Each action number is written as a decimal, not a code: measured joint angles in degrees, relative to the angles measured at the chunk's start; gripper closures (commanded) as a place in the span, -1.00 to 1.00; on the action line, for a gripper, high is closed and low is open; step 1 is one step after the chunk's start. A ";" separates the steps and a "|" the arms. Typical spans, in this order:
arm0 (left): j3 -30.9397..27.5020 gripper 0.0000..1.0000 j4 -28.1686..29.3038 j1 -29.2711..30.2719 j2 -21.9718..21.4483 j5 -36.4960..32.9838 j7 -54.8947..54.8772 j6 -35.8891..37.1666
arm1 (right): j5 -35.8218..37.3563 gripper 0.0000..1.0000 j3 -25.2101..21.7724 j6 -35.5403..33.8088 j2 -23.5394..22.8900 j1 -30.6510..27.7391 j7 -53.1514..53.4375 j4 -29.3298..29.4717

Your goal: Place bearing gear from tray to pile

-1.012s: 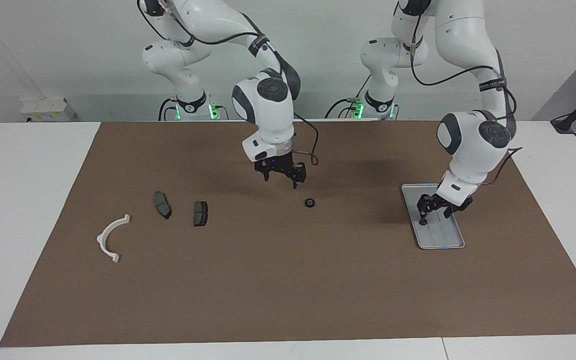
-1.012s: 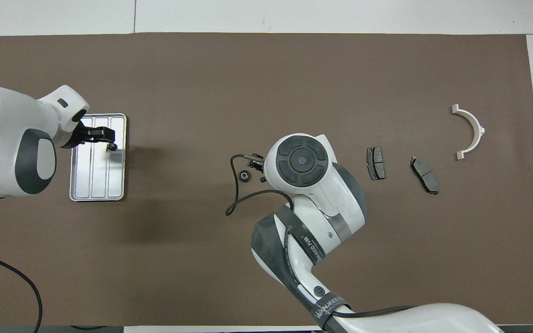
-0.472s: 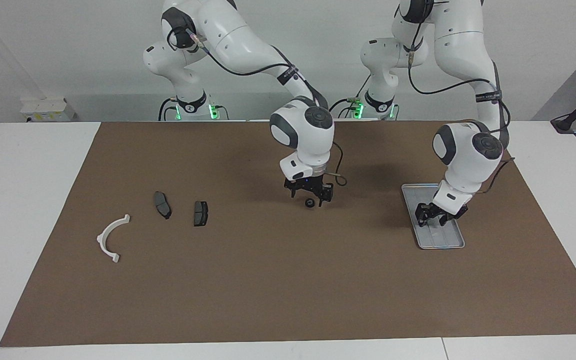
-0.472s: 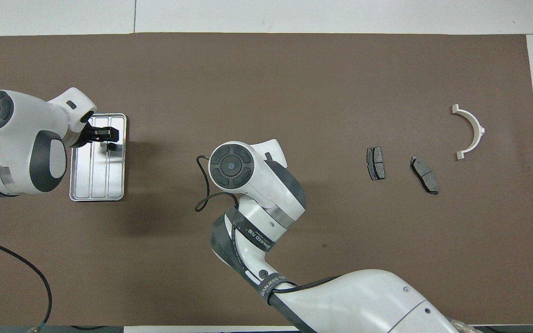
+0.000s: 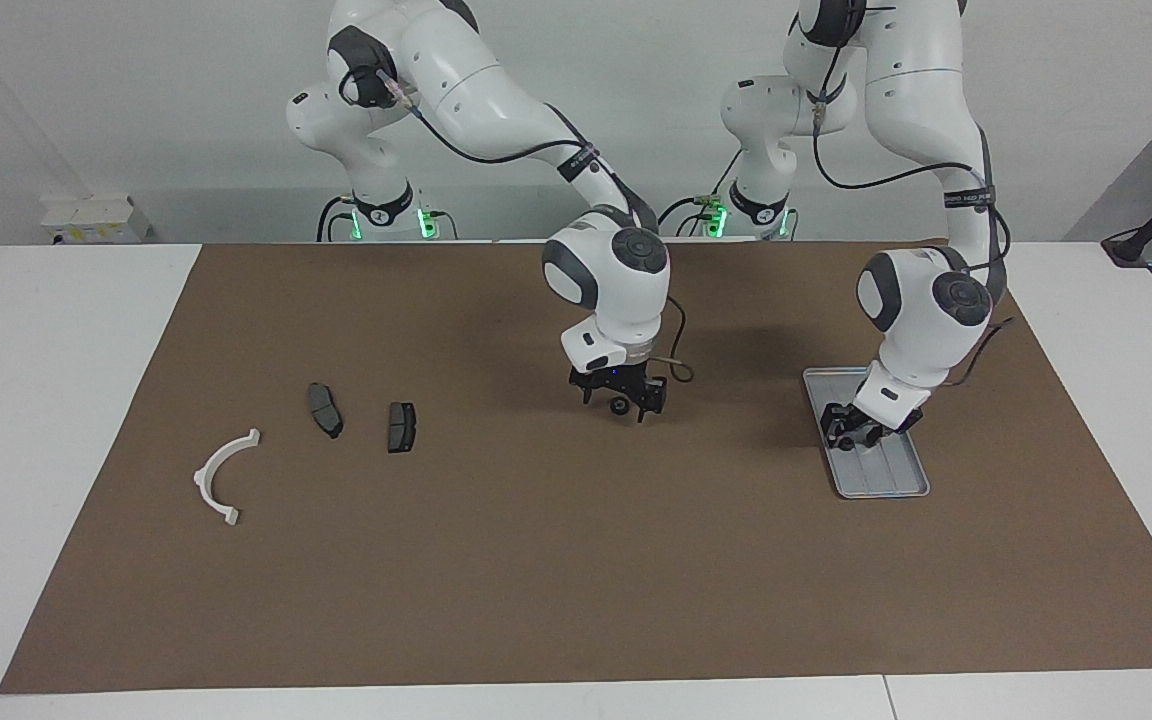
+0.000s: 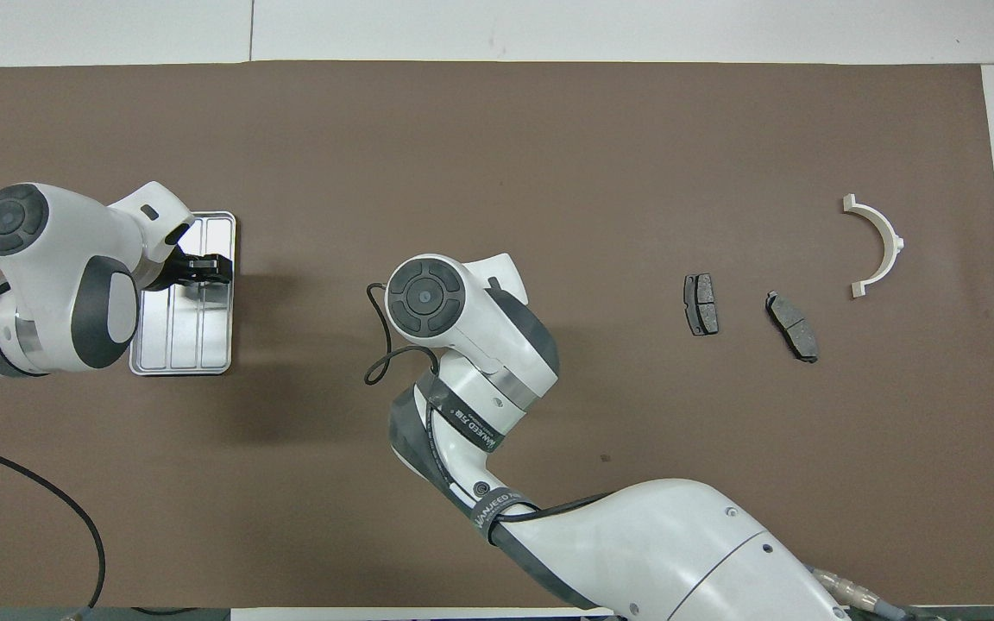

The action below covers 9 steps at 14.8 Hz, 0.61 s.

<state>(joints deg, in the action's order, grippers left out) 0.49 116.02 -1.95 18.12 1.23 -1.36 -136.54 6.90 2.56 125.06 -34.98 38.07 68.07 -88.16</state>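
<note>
Between the tray point(image 5: 911, 487) and the pile point(image 5: 320, 410), you see the bearing gear point(image 5: 618, 405) on the mat — right gripper point(image 5: 619, 400) straddles it, fingers apart; left gripper point(image 5: 856, 432), grip unclear, lowers and closes over the tray.

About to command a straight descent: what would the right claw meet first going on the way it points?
Probably the small black ring-shaped bearing gear, seen between the right claw tips, then the brown mat; contact is unclear.

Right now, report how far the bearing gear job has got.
Done: the bearing gear is off the tray, on the mat mid-table. In hand: the right gripper straddles it. Left: carrying it to the brake pads and white bracket. The left gripper lowers and closes over the tray.
</note>
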 measured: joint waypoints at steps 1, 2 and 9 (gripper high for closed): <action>0.00 0.22 0.00 0.00 -0.02 0.00 0.02 0.03 | -0.01 -1.00 0.16 0.00 -0.01 0.03 0.00 -0.06; 0.01 0.70 0.00 -0.01 -0.07 0.02 0.06 0.03 | -0.05 -1.00 0.44 0.00 -0.04 0.02 -0.02 -0.19; 0.21 1.00 -1.30 -0.09 -0.56 1.70 1.20 0.76 | -1.01 -0.92 2.03 0.00 -0.12 0.03 -0.56 -1.95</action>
<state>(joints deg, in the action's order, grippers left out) 0.71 114.72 -2.04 17.56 2.93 -0.16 -135.78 5.89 4.59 125.06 -35.11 38.10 67.51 -90.11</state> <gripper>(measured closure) 0.762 0.000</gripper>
